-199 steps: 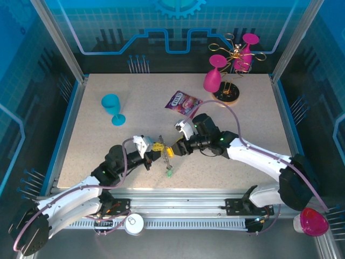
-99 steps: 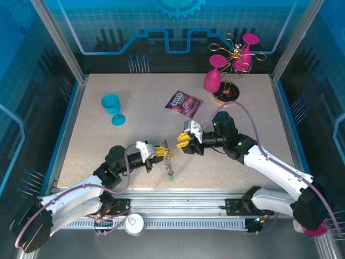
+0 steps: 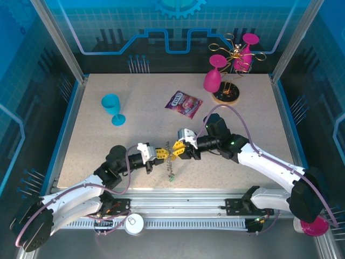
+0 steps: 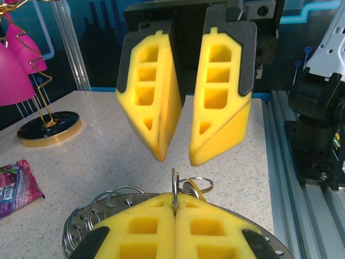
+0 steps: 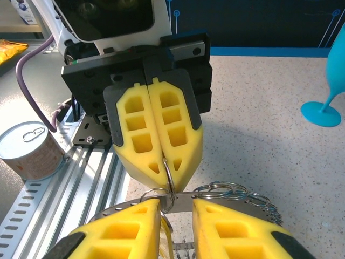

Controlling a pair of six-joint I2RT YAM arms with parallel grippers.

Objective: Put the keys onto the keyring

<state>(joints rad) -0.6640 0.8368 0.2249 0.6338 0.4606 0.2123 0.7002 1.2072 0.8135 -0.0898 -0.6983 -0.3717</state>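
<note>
One speckled beige table point(image 3: 97, 135) sits inside blue walls point(image 3: 178, 21); the left gripper point(image 4: 174, 204) pinches a keyring point(image 5: 182, 201) loop, the right gripper point(image 4: 178, 157) gapes. Right wrist camera catches a can point(image 5: 27, 155).

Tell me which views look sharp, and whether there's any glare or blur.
Top external: even light, sharp, soft shadows, but the keys are too small to make out. Left wrist: keyring and yellow jaws crisp, no glare. Right wrist: jaws sharp, blue goblet cut off by the frame's edge.
</note>
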